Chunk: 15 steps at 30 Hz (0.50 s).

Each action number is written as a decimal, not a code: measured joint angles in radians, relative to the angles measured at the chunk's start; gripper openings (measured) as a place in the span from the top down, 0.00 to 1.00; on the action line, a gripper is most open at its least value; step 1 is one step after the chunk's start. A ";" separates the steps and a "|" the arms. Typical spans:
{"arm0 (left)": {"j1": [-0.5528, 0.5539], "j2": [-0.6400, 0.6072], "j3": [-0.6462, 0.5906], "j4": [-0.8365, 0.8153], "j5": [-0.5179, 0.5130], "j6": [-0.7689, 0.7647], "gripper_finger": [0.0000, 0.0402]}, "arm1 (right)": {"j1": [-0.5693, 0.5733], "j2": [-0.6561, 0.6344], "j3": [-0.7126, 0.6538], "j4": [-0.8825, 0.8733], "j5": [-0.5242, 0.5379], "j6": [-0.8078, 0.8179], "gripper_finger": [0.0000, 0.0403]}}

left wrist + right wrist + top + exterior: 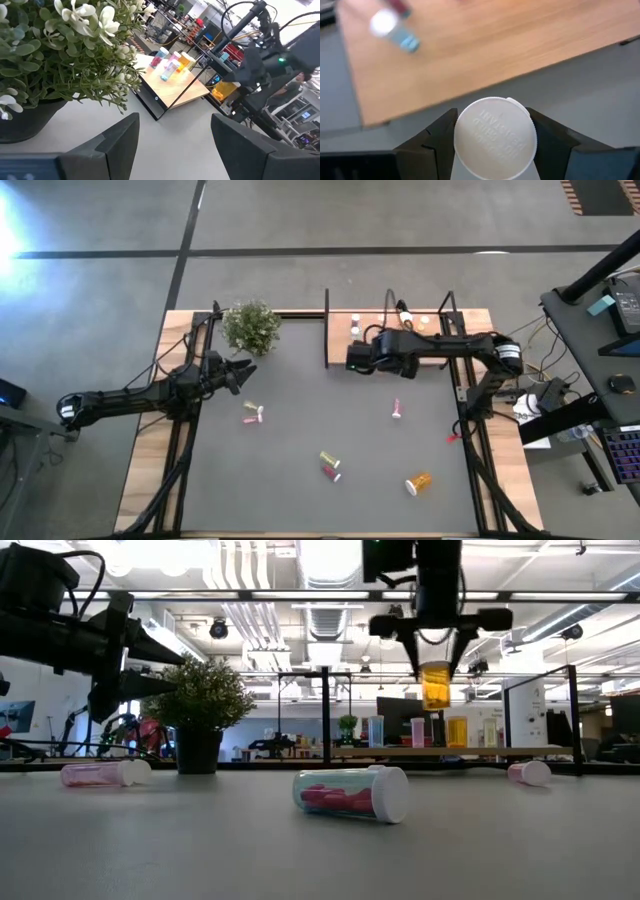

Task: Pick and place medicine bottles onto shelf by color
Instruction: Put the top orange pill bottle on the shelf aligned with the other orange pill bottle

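We see the right gripper (437, 668) clenched on an upright orange bottle (436, 686), white cap (495, 138) between its fingers, hanging in front of the wooden shelf (340, 330); the left gripper (243, 370) waits released beside the plant (251, 326)

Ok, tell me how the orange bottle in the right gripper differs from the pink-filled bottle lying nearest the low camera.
The orange bottle hangs upright in the air, clamped by the right gripper near the shelf; the pink-filled bottle lies on its side on the table, untouched. The orange bottle is amber, while the pink-filled bottle is clear with pink contents. Both have white caps.
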 joint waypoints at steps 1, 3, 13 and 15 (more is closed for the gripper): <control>0.000 0.000 0.000 0.001 0.000 0.000 0.43 | -0.016 -0.016 -0.019 -0.001 0.000 0.010 0.52; 0.000 0.001 0.000 0.000 0.000 0.000 0.43 | -0.053 -0.046 -0.057 -0.001 0.000 0.026 0.52; 0.000 0.001 0.000 0.000 0.000 0.000 0.43 | -0.279 -0.140 -0.219 0.082 -0.023 0.042 0.51; 0.000 0.001 0.000 0.000 0.000 0.000 0.43 | -0.317 -0.141 -0.240 0.113 -0.035 0.041 0.51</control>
